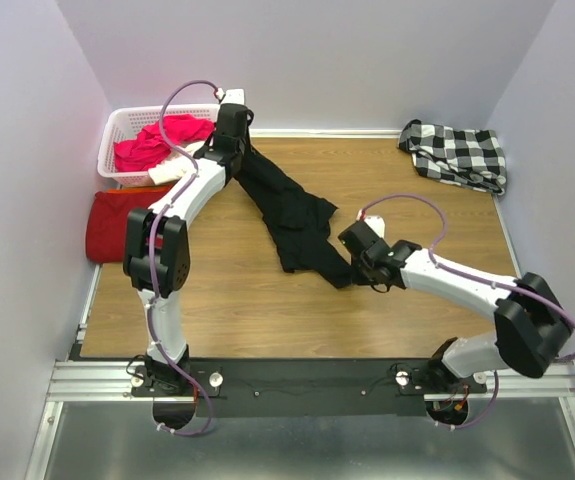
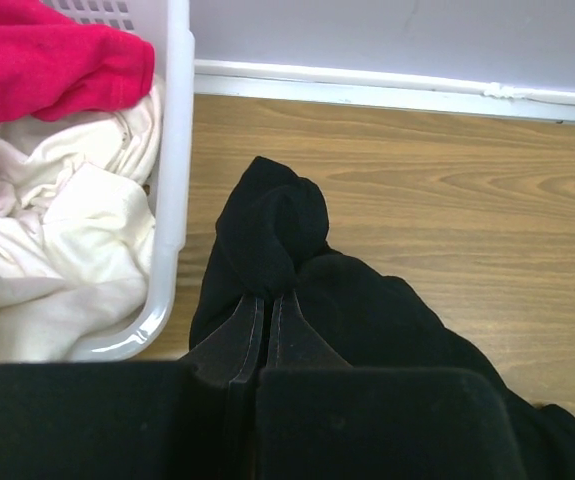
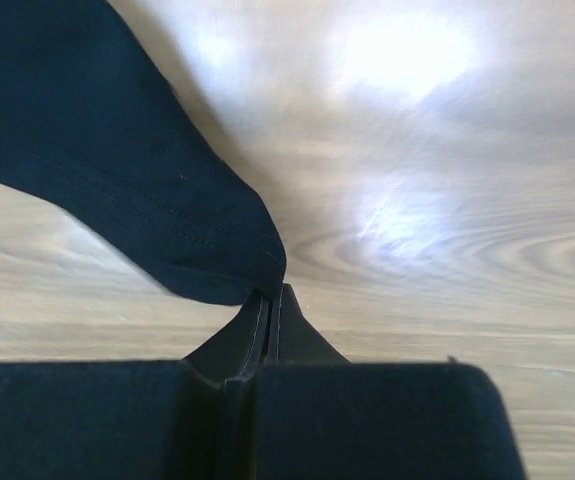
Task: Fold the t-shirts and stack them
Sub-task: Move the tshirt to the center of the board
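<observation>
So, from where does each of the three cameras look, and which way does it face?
Top external: above and behind the robot, facing down on the table; left gripper and right gripper show.
Left wrist: faces the back wall; left gripper shut on the black t-shirt, basket beside.
Right wrist: faces down at the table; right gripper shut on the t-shirt's edge.
Shared: all see the black t-shirt.
</observation>
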You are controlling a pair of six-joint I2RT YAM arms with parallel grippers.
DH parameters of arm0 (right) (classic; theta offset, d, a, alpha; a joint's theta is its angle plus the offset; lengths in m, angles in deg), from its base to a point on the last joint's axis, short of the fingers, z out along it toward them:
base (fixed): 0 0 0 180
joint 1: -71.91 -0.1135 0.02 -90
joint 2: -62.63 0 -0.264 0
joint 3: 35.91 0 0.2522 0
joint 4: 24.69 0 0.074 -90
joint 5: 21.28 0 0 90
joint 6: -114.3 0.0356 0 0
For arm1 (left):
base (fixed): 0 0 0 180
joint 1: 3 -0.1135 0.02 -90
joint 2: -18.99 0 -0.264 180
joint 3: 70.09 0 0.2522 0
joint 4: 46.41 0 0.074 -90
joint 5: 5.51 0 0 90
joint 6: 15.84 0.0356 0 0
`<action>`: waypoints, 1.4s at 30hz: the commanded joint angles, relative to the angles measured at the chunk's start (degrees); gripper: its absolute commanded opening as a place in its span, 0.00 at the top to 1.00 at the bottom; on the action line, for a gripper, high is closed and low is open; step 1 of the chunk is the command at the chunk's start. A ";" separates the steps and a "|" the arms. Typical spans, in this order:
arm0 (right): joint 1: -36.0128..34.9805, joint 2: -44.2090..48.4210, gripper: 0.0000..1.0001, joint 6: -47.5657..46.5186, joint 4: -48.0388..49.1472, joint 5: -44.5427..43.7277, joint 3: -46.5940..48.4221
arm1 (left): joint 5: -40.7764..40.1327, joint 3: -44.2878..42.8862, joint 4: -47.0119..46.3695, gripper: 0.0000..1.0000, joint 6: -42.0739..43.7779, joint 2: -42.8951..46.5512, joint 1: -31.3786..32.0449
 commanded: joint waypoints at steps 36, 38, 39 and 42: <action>15.39 8.91 0.99 -39.76 11.58 -44.07 53.08 | 34.97 10.69 -8.11 1.00 -3.04 41.84 -5.92; 15.39 10.23 0.99 -39.94 11.76 -44.69 53.08 | 36.81 14.63 -7.32 1.00 -2.60 43.87 -5.92; 15.39 11.54 0.99 -39.85 11.85 -45.04 52.47 | 36.99 16.22 -6.36 1.00 -2.69 45.80 -5.92; 15.39 13.05 0.99 -38.89 12.11 -46.71 49.84 | 36.82 25.53 -4.86 1.00 -4.88 48.62 -5.92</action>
